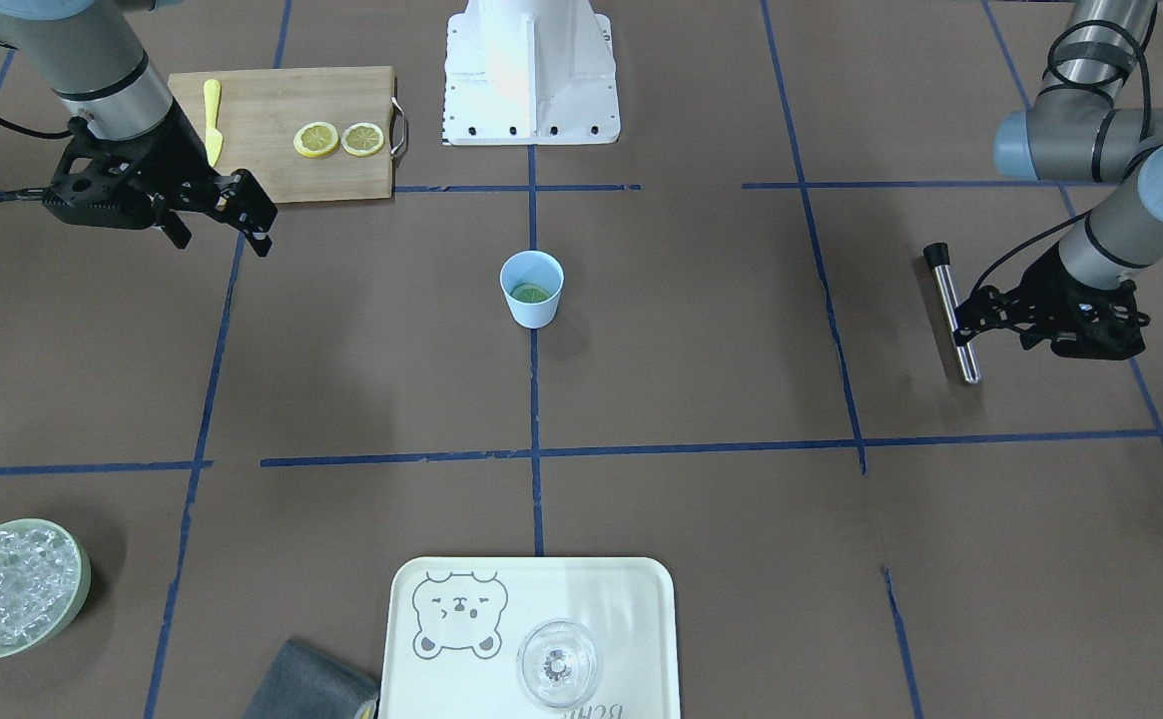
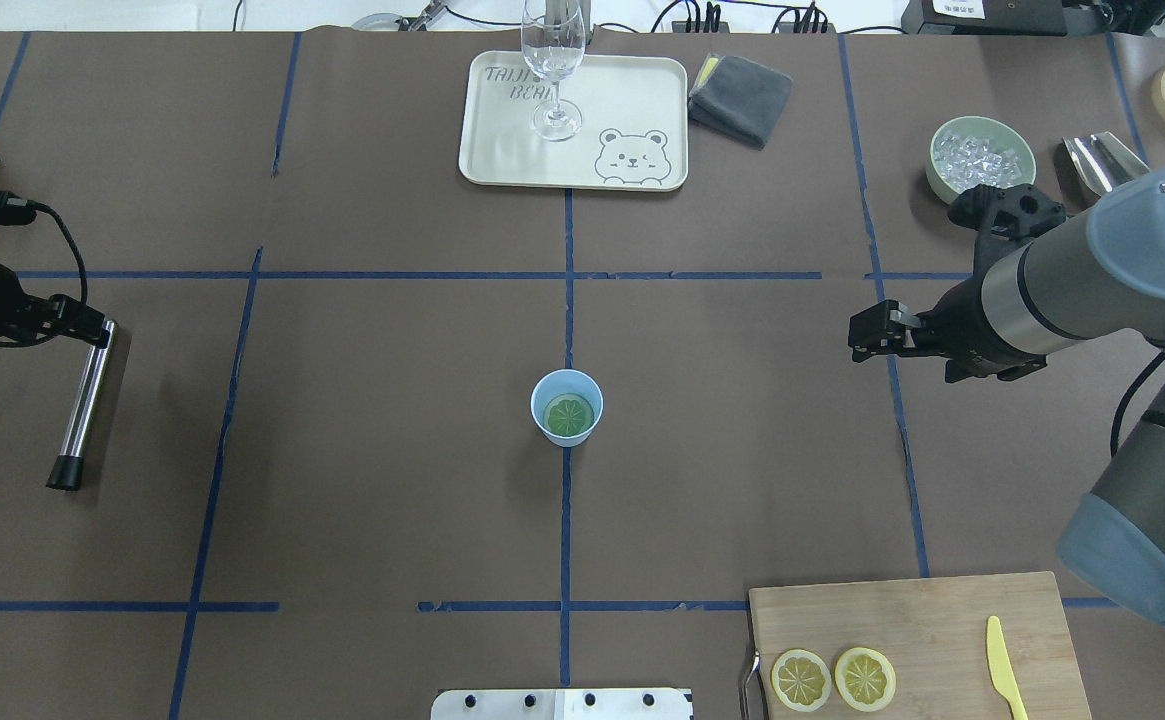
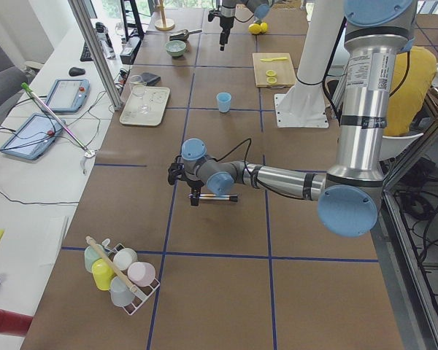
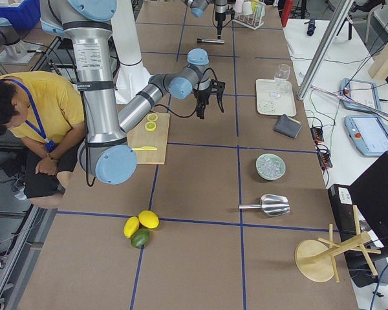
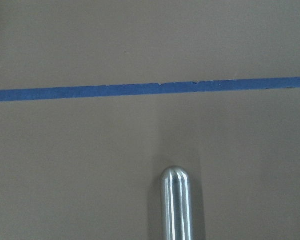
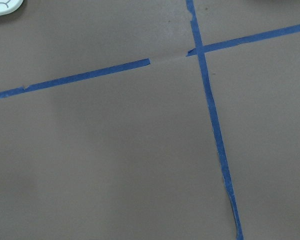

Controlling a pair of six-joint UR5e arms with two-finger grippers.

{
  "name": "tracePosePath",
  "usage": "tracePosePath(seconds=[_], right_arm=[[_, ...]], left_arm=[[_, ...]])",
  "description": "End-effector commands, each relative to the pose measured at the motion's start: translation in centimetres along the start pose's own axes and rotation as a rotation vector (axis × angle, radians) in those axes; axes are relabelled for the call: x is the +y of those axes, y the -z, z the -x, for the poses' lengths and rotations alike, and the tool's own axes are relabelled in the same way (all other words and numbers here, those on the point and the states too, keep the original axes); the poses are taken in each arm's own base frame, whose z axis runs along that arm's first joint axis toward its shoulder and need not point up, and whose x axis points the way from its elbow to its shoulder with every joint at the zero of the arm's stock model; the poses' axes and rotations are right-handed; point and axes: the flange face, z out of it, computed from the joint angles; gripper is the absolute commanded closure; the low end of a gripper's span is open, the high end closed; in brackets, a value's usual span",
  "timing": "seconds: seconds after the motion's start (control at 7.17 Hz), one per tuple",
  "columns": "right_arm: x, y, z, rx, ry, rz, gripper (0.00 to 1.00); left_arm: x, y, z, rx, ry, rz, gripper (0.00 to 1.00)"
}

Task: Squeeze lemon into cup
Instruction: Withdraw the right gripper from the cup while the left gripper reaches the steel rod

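Observation:
The light-blue cup [image 2: 540, 398] [image 1: 531, 308] stands at the table's centre on a blue tape line. One lemon slice [image 2: 569, 415] [image 1: 529, 293] lies flat inside it, tinted green by the cup. Two more slices [image 2: 801, 679] [image 2: 864, 678] rest on the wooden board. My right gripper [image 2: 855, 337] [image 1: 225, 243] hangs open and empty, well to the cup's right in the overhead view, beyond the board. My left gripper [image 1: 962, 325] [image 2: 92, 325] is far off at the table's left, open, at a steel rod [image 2: 82, 400] lying on the table.
A wooden cutting board [image 2: 942, 620] with a yellow knife [image 2: 1004, 665] sits at the near right. At the far side are a cream tray [image 2: 632, 100] holding a clear glass [image 2: 552, 60], a grey cloth [image 2: 739, 95], an ice bowl [image 2: 982, 158] and a metal scoop [image 2: 1092, 160]. A person [image 4: 32, 123] sits beside the robot.

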Motion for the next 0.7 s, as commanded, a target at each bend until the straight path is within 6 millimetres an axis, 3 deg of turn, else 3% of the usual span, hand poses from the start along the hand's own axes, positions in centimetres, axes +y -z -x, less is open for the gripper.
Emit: tracePosePath(seconds=[0.0,0.28,0.56], right_arm=[[0.0,0.0,-0.2,0.002,0.002,0.0,0.0],[0.0,0.2,-0.1,-0.001,0.0,-0.001,0.0],[0.0,0.2,-0.1,-0.001,-0.001,0.0,0.0]], left_arm=[[0.2,-2.1,-1.4,-0.036,-0.025,0.004,0.05],[0.5,-2.7,-2.0,-0.04,-0.036,0.009,0.12],[0.7,-3.2,-1.4,-0.049,-0.027,0.019,0.26]])
